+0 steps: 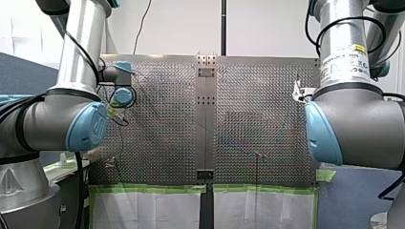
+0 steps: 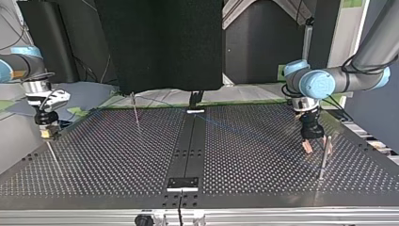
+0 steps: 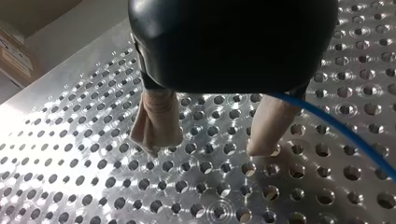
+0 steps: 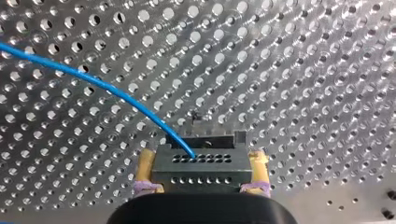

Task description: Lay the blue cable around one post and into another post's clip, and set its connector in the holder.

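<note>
Closest to my right wrist camera, my right gripper (image 4: 203,156) is clamped on the connector (image 4: 201,173), a dark block with two rows of small holes, with a yellow pad (image 4: 147,163) pressed to each side. The cable (image 4: 98,84) meets the block at one row of holes and curves away over the table (image 4: 303,70). My left gripper (image 3: 208,147) hangs over the table with its beige pads (image 3: 156,116) spread wide and only bare holes showing between them. The cable passes just outside one pad (touching or not, I can't tell).

From across the table I place the rest by the centre strip (image 2: 188,141). Nearest, a small black plate (image 2: 183,182) sits on the strip itself. Farther in, well to the strip's right, a post (image 2: 323,157) stands upright with my left gripper just beside it. Well to the strip's left, by the table's edge, is my right gripper, so that is where the connector is. Farther still, left of the strip, stands a thin post (image 2: 136,113). At the strip's far end lies a second plate (image 2: 195,111). The cable's run between the two arms is too faint from here to trace.
</note>
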You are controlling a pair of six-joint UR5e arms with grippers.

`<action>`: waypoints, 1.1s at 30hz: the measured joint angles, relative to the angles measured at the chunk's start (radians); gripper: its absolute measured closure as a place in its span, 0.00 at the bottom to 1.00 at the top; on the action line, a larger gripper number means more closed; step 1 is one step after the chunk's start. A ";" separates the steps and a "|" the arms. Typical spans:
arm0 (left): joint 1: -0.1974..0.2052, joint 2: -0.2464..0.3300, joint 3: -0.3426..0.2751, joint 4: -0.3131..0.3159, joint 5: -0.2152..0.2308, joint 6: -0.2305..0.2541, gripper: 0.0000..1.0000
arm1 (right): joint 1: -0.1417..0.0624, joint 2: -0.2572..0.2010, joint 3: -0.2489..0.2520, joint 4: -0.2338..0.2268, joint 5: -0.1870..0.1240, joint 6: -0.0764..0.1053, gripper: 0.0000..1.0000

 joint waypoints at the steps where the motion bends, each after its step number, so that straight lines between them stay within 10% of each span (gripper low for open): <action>1: 0.000 0.000 0.000 0.000 0.000 0.000 0.00 | -0.001 0.000 -0.001 -0.002 0.000 0.004 1.00; 33: -0.004 0.000 0.000 0.000 0.002 -0.001 0.00 | 0.002 0.011 -0.004 -0.022 -0.010 0.026 1.00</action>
